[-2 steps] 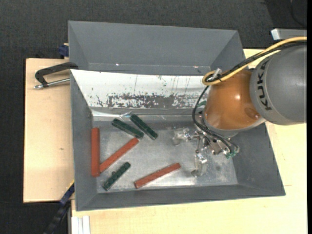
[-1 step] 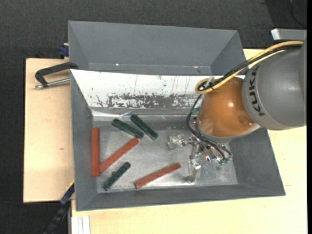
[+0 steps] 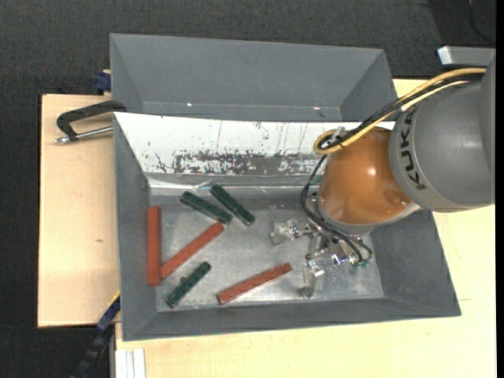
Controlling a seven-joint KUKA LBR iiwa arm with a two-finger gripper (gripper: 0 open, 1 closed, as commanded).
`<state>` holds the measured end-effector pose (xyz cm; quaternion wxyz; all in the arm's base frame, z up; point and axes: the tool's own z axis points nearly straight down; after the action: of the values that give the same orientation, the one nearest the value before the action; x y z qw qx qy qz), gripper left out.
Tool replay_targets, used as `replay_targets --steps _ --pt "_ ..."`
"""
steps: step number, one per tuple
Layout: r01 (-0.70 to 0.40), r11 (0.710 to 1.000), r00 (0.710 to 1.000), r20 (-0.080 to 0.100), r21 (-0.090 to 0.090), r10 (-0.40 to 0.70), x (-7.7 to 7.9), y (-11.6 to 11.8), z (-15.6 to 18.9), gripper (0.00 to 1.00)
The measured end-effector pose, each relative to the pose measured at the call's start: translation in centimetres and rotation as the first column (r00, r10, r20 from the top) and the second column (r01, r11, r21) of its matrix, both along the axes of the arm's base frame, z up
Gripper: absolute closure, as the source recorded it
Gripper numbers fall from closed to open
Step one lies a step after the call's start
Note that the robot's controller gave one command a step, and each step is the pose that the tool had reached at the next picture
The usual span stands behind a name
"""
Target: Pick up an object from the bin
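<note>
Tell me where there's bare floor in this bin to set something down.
Bare floor lies mid-bin, bordered by the two green sticks behind, the diagonal red stick on the view's left, the front red stick in front and the gripper on the right. The left part is crowded with sticks.

A grey metal bin with sloping walls was seen to carry six slim bars on its scuffed floor, all laid flat in the left and middle parts. An upright red bar was laid along the left wall, a slanted red bar was set just beside it, and a front red bar was placed near the front wall at the middle. Towards the back, a left green bar and a right green bar were found close together, while a front green bar was laid at the front left, below the slanted red bar.
</note>
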<state>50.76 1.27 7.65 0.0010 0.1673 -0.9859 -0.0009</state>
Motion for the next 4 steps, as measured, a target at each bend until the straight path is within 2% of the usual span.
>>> replay_targets --steps 1,2,3,4 --pt "-0.131 0.991 0.991 -0.001 0.0 0.131 1.4 2.0 4.3 0.0" --pt "-0.448 0.894 0.894 0.008 -0.003 0.448 -0.8 4.1 -0.4 1.0" --pt "-0.449 0.894 0.894 0.005 -0.001 0.449 -0.9 4.2 -0.6 0.0" --pt "-0.448 0.894 0.894 0.008 -0.002 0.448 -0.8 4.2 -0.5 1.0"
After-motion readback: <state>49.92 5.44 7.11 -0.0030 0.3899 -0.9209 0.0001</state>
